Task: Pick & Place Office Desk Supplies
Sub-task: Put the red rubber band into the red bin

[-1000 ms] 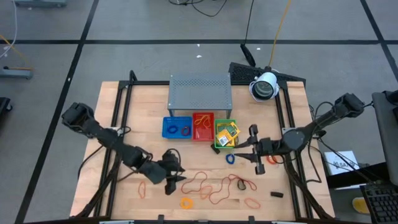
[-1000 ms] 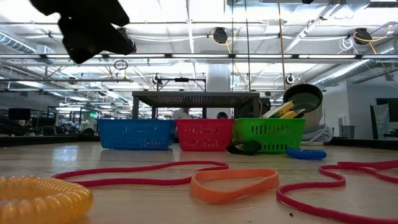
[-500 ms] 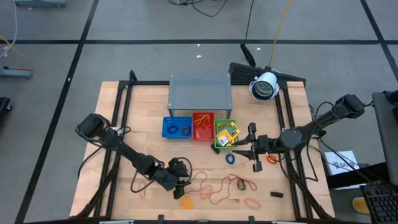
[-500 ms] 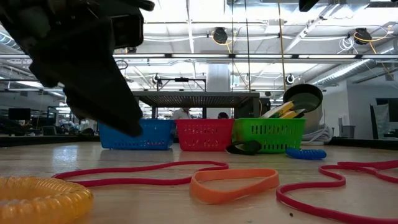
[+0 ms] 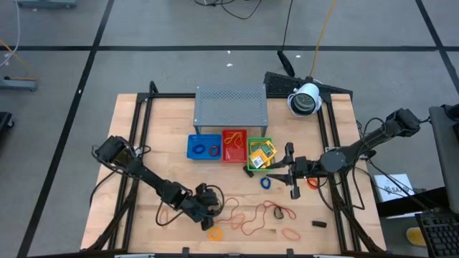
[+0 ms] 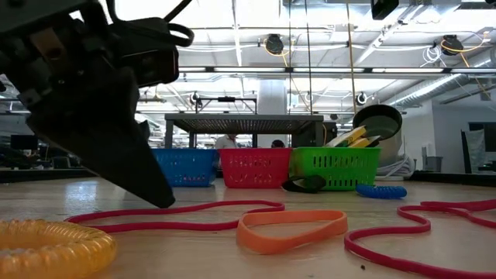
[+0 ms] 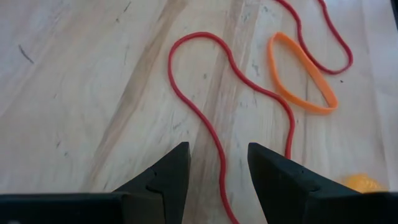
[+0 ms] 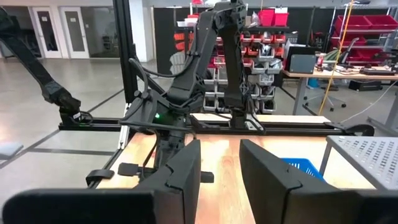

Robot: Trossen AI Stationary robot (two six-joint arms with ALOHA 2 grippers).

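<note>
While the wooden table [image 5: 143,143] carries everything, its largest fitting is the grey perforated shelf [image 5: 231,104] at the far side, with a blue tray [image 5: 204,147], a red tray [image 5: 234,145] and a green tray [image 5: 259,155] in a row just in front of it; the green one holds yellow-and-green packets [image 5: 263,153]. The left arm reaches low over the near part of the table, and its left hand [image 5: 209,210] sits down at the surface with fingers parted and nothing between them, a long red rubber band [image 7: 214,99] running on the wood right between the fingertips. The right hand [image 5: 290,174] hovers beside the green tray, fingers apart and released, gripping nothing. An orange rubber band [image 7: 302,73] lies flat near the red loop. A yellow-orange coiled ring [image 5: 215,233] rests at the near edge, close to the left hand. A small blue ring [image 5: 266,183] lies just beside the right hand, and a tiny black piece [image 5: 319,224] sits well apart toward the right near corner.
</note>
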